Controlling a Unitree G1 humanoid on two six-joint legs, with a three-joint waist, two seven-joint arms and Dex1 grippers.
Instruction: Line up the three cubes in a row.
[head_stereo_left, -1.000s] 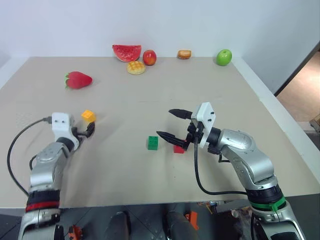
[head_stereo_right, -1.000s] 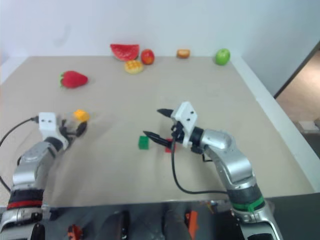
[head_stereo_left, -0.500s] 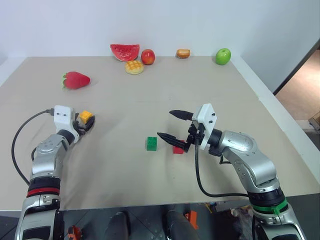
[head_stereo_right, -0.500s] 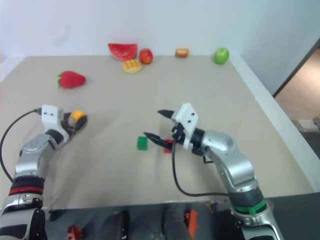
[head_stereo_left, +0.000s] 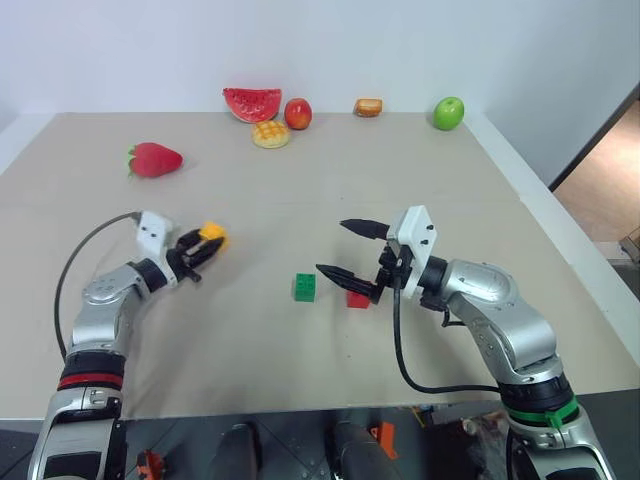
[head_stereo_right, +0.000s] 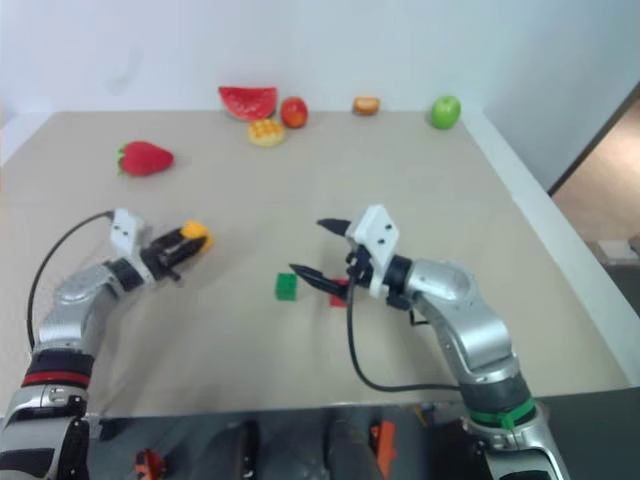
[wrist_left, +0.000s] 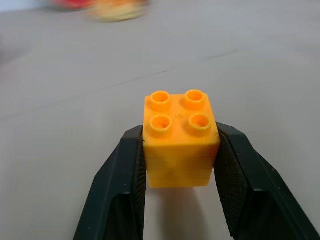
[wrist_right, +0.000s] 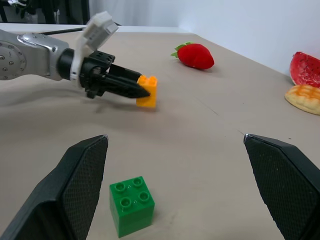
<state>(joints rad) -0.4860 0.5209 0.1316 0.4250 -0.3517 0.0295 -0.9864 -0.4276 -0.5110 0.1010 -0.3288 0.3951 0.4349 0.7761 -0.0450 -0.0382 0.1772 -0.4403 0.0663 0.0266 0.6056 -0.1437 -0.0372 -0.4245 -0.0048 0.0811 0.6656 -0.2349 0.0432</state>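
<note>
The yellow-orange cube (wrist_left: 180, 138) looked like smooth moulded plastic with a soft sheen on its studs, and the green cube (wrist_right: 131, 205) was the same kind of stuff, slightly glossy. The red cube (head_stereo_left: 357, 298) seemed plastic too, mostly hidden though. Table (head_stereo_left: 300, 180) was a matt beige surface, no shine, maybe laminate. The left gripper (wrist_left: 180, 165) had black fingers (wrist_left: 120, 192), satiny plastic with fine textured pads; the right gripper (wrist_right: 182, 165) had that same mesh-like grain on its pads (wrist_right: 82, 185). Arm shells (head_stereo_left: 500, 310) looked like brushed silver metal, the camera housings white matt plastic. The toy strawberry (wrist_right: 196, 55) looked glossy
</note>
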